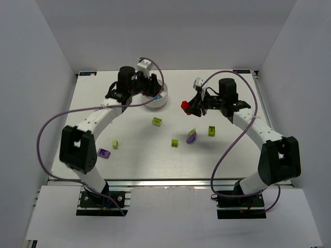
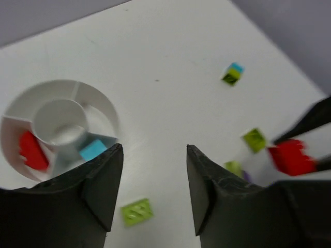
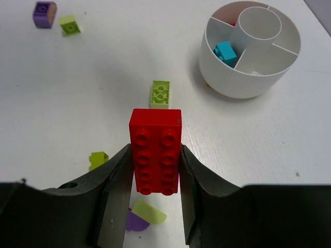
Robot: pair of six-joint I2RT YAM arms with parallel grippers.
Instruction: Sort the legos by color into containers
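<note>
My right gripper (image 3: 155, 149) is shut on a red lego (image 3: 155, 150) and holds it above the table, right of the round white dish (image 1: 160, 103). The held brick also shows in the top view, red lego (image 1: 186, 106), and in the left wrist view, red lego (image 2: 291, 156). My left gripper (image 2: 154, 147) hangs open beside the dish's rim (image 2: 106, 106) with nothing between its fingers. In the dish's wedge containers lie a cyan lego (image 2: 93, 150) and another red lego (image 2: 32, 151). The central well (image 3: 261, 23) looks bare.
Loose lime legos (image 1: 156, 122) (image 1: 175, 142) (image 1: 212, 130) (image 1: 115, 144) lie scattered over the middle of the white table. A purple lego (image 1: 104, 153) sits at the left, and a purple-and-lime pair (image 1: 191, 136) lies under my right arm. Grey walls close in the table.
</note>
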